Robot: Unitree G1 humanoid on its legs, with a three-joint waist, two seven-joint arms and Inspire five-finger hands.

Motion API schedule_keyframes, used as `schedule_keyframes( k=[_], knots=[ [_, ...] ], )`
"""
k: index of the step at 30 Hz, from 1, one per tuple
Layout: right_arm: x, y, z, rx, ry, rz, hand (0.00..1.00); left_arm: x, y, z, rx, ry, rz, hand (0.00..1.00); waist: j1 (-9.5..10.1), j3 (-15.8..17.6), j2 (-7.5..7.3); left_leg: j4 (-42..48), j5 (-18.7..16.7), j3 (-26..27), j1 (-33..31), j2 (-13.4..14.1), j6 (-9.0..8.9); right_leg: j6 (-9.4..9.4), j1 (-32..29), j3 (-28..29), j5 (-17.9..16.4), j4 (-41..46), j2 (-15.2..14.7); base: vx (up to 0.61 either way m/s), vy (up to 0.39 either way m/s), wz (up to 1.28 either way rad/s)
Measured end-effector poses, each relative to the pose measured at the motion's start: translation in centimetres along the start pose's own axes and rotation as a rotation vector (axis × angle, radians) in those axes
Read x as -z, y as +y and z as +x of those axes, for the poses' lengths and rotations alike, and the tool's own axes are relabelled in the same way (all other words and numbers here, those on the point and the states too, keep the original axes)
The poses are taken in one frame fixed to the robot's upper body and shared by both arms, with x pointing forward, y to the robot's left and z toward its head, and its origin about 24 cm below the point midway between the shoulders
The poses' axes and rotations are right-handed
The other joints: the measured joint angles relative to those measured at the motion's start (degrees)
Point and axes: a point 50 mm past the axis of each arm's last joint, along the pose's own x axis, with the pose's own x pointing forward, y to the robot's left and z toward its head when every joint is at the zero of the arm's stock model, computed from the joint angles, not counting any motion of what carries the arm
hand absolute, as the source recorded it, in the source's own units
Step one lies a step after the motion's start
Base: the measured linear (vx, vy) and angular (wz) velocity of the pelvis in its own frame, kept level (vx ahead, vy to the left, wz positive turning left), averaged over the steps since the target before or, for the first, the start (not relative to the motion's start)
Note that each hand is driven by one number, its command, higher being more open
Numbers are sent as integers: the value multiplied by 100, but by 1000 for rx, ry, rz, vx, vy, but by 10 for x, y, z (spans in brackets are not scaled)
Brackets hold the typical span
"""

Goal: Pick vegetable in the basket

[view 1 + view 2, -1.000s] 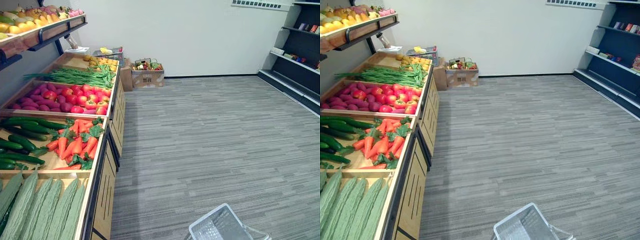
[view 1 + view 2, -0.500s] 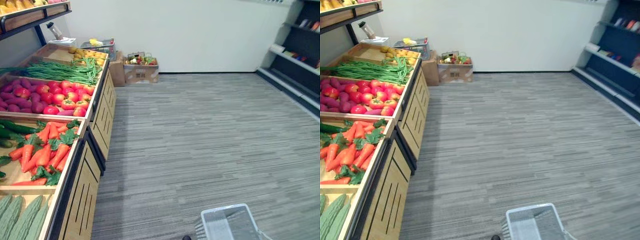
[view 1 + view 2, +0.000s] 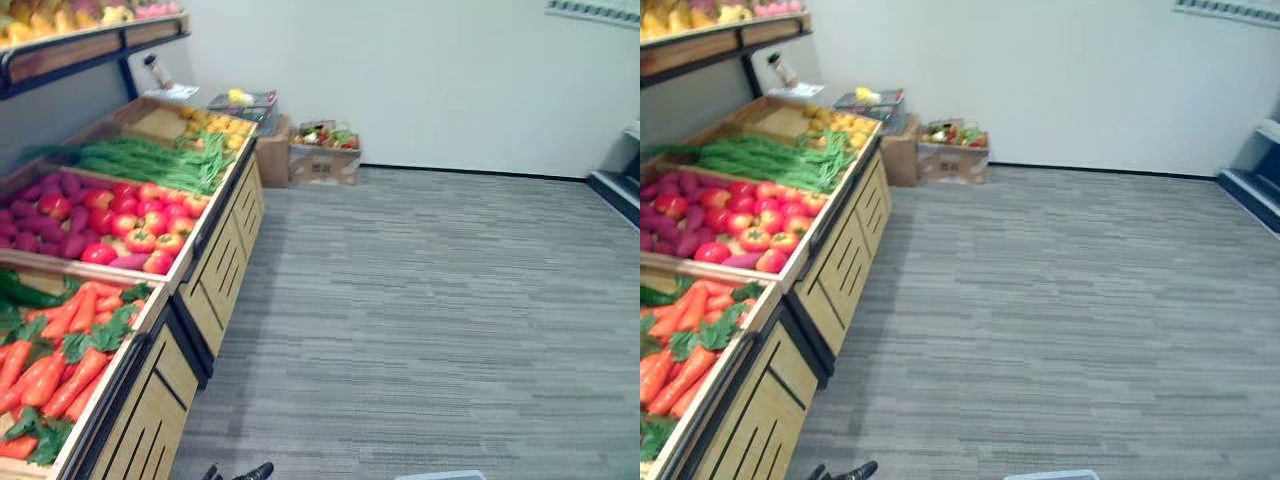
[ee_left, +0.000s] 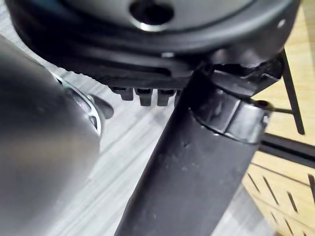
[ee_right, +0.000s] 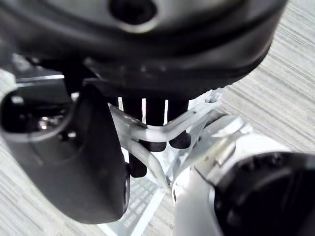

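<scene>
**Basket in hand, no vegetable picked yet**

Head views: the produce stand (image 3: 225,285) runs along the robot's left. Its nearest bin holds the carrots (image 3: 60,360), and the bin behind holds red tomatoes (image 3: 130,225). Green beans (image 3: 150,160) lie further along, and yellow produce sits at the stand's far end. A shelf (image 3: 90,45) of fruit hangs above the stand, and a cardboard box (image 3: 322,160) of mixed produce sits on the floor just past the far end. The basket (image 3: 440,476) shows as a pale sliver of rim, well apart from the stand, out over the open floor. Most of the vegetables lie in the stand's bins.

Left wrist view: the left hand (image 4: 162,54) hangs low beside the stand's slatted front, with its thumb (image 4: 197,162) standing out and nothing in its grasp. I cannot tell whether this hand is open or closed.

Right wrist view: the right hand (image 5: 162,54) has its fingers (image 5: 155,115) hooked round the basket's white handle (image 5: 157,130). Wire mesh shows below them.

Judgement: this looks like the approach step, before any reach. The next move calls for raising the free left hand over a bin, most readily the carrots. It also calls for bringing the basket closer to the stand.

Hard to make out: the nearest bin is cut off at the edge of both head views. Almost all of the basket is out of frame. The small patch of mesh in the right wrist view cannot show whether anything lies inside.
</scene>
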Motion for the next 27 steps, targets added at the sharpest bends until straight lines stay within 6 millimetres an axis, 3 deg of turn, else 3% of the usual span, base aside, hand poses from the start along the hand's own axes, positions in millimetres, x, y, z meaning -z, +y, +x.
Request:
schedule_keyframes(
  k=[2,3,5,7,9,12,14,16,17,19,21,23,24,27],
  knots=[
    [-5,3,0,-11,-24,-1,0,2,1,-1,-4,8,5,100,43,67,102,-77,4,-3,218,30,7,37,-2,243,161,360,9,205,88,22],
    [-10,5,0,-31,-42,-8,0,5,2,-2,-6,16,7,100,53,117,217,-178,5,-16,411,59,8,-46,29,436,23,341,3,112,54,5],
    [-7,8,0,-55,-35,-23,0,5,-1,-1,3,21,24,100,21,-24,64,-464,-25,32,477,-136,16,59,181,469,157,-107,-99,43,27,18],
    [-13,8,1,-57,-57,-97,0,4,-9,2,30,29,48,100,61,-51,111,-323,-154,368,426,-195,100,194,186,363,63,-263,-253,8,10,5],
    [-28,7,1,-50,-89,-119,0,9,-11,1,41,55,73,100,-1,-48,190,-168,-335,353,268,-405,106,282,174,176,-173,-157,-486,20,53,19],
    [-44,-2,0,-24,-127,-124,0,14,-16,2,58,86,132,100,-60,-90,355,-410,-332,137,343,-567,173,249,-356,217,-161,1168,-716,79,164,52],
    [-48,3,1,-35,-137,-127,0,10,-13,2,56,80,158,100,-34,-72,246,-579,-319,-80,613,-723,270,-200,-997,404,275,2768,-1046,154,218,66],
    [-44,6,1,-42,-128,-122,0,7,-8,2,44,76,167,100,-26,-74,180,-688,-385,-329,858,-844,361,-288,-1295,518,788,3709,-1247,164,109,63],
    [-42,6,1,-47,-124,-121,0,6,-4,1,31,73,168,100,-56,-97,94,-711,-452,-516,998,-886,420,-186,-1416,565,635,4043,-1283,178,75,71],
    [-39,6,1,-51,-115,-118,0,6,-4,1,31,74,170,100,-78,-90,83,-751,-501,-771,1142,-884,439,-25,-1592,551,327,4093,-1185,171,45,74],
    [-34,-1,1,-33,-96,-114,0,9,-3,0,30,81,168,100,-165,-85,121,-728,-598,-1264,1259,-863,485,101,-1845,565,-69,3575,-981,191,-15,105],
    [-28,-5,0,-22,-77,-73,0,11,-1,-1,18,82,153,100,-147,-84,193,-591,-720,-1593,1332,-748,520,118,-1947,713,-164,2793,-739,213,-78,95],
    [-24,-7,0,-20,-71,-63,0,14,2,-3,5,86,130,100,-148,-94,310,-443,-873,-1812,1363,-569,459,121,-1984,934,-159,2196,-446,230,-105,86],
    [-23,-1,-1,-48,-79,-120,0,19,5,-5,-22,83,65,100,-142,-106,447,-96,-1283,-2384,1381,-205,233,213,-2133,1672,-25,920,146,252,-162,91]
  ],
)
